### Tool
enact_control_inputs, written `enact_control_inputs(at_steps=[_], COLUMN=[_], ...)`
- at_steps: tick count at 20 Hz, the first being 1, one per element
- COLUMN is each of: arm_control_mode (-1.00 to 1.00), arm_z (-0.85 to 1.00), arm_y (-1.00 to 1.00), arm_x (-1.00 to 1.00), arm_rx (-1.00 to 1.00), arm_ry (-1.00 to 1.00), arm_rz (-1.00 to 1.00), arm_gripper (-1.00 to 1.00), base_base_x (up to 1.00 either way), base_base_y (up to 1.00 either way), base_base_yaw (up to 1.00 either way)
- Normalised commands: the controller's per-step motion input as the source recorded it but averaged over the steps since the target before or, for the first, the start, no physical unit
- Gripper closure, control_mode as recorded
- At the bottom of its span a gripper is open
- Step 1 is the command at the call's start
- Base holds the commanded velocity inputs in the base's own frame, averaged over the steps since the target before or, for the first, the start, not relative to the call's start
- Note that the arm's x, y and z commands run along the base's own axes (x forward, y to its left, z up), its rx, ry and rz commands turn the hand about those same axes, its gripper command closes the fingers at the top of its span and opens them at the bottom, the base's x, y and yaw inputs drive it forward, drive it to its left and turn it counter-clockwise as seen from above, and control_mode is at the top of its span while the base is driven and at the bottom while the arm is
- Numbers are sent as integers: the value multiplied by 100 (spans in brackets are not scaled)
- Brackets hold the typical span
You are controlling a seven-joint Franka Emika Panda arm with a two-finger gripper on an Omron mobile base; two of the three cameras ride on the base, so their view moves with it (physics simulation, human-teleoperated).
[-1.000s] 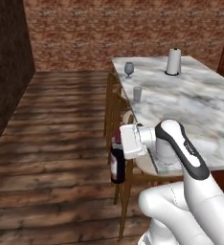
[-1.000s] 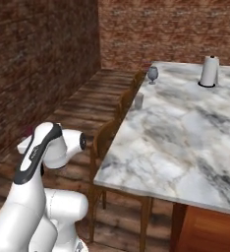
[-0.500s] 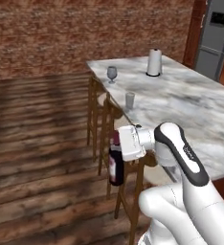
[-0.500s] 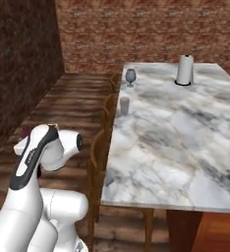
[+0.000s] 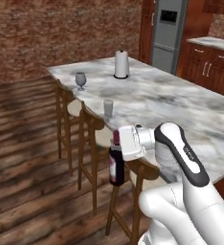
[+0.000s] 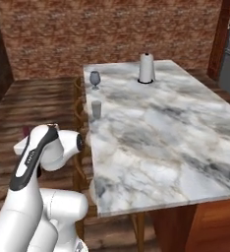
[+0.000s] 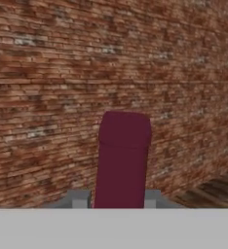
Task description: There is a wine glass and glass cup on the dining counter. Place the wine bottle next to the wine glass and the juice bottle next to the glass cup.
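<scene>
wine bottle (image 5: 116, 165) clamped at neck | upright beside dining counter (image 5: 181, 103) stools

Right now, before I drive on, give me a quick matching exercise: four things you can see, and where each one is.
Things:
1. wine bottle
2. wine glass
3. glass cup
4. paper towel roll

Places:
A. upright, farther in on the dining counter
B. on the counter's stool-side edge, nearer the robot
C. gripped in the jaws, off the counter beside the stools
D. on the counter's stool-side edge, toward its far corner

Pairs: 1-C, 2-D, 3-B, 4-A
</scene>
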Motion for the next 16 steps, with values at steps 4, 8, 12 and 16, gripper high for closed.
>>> enact_control_inputs(at_steps=[4, 8, 12, 16], arm_control_mode=[100, 100, 100, 100], arm_z=[0, 0, 0, 0], arm_y=[0, 0, 0, 0], arm_x=[0, 0, 0, 0], arm_rx=[0, 0, 0, 0], arm_ry=[0, 0, 0, 0], arm_rz=[0, 0, 0, 0], arm_gripper=[100, 100, 100, 100], base_base_x=[17, 6, 6, 7], base_base_y=[66, 69, 65, 66], base_base_yaw=[-34, -33, -36, -35])
